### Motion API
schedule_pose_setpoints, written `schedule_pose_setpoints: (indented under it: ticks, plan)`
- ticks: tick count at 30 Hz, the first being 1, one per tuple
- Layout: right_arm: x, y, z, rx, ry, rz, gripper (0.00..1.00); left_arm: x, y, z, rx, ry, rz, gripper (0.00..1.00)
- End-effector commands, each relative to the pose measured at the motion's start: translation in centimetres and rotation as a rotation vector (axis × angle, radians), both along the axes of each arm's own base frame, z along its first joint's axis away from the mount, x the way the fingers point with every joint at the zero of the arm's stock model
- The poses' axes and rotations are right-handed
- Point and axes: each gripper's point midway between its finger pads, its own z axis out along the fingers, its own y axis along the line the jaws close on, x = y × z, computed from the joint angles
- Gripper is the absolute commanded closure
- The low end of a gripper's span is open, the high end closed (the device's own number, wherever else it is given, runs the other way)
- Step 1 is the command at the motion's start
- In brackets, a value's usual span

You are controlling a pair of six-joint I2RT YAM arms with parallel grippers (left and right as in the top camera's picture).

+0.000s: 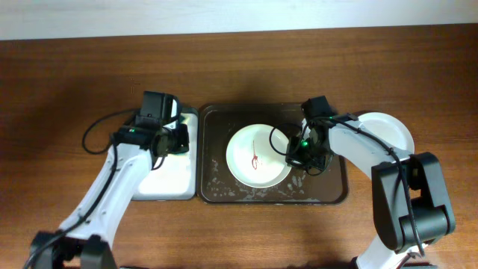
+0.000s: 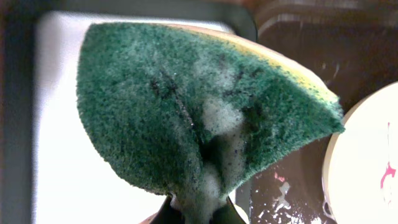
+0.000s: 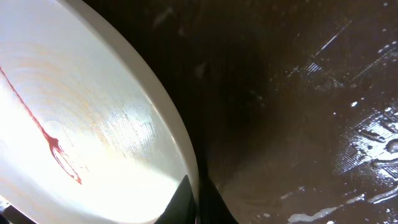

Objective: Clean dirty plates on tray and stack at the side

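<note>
Brown wooden table (image 1: 75,90) all round, and dead centre sits the dark tray (image 1: 328,187), wet, with soapy specks strung along its 6 o'clock edge. One plate (image 1: 246,142) lies flat in it, white and glossy, with a thin red sauce squiggle (image 1: 255,158) across its middle. Over at 9 o'clock, touching the tray's side, is the smaller black-rimmed white tray (image 1: 168,183). At 2 o'clock, off the tray and on the bare wood, rests a second plate (image 1: 392,131), pale and partly under the right arm.

Now the hands. The right gripper (image 1: 295,155) is down at the plate's 3 o'clock rim, and the wrist view shows its dark fingertips (image 3: 211,205) pinched together on that rim, one on each side of the edge. The left gripper (image 1: 178,138) hangs above the white tray near its 1 o'clock corner, jaws clamped on the lower tip of a sponge (image 2: 186,112). The green scouring face is towards the camera, with a yellow layer behind and white foam (image 2: 214,115) smeared down its middle.
</note>
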Motion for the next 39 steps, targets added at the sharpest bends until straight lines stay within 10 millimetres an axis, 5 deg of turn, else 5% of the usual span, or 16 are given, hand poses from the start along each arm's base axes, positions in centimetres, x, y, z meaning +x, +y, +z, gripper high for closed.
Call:
schedule_pose_setpoints:
  ticks: [1,25,39]
  plan:
    - [-1.2,-0.4,-1.2,-0.031,0.044,0.009,0.96,0.4,1.6,1.9,0.056,-0.066,0.053,1.00]
    - [-1.2,-0.4,-1.2,-0.031,0.039,0.023,0.96,1.1,1.7,12.7,-0.004,-0.431,0.059,1.00]
    - [-1.2,-0.4,-1.2,-0.030,0.039,0.023,0.96,0.9,1.7,14.3,-0.002,-0.483,0.044,1.00]
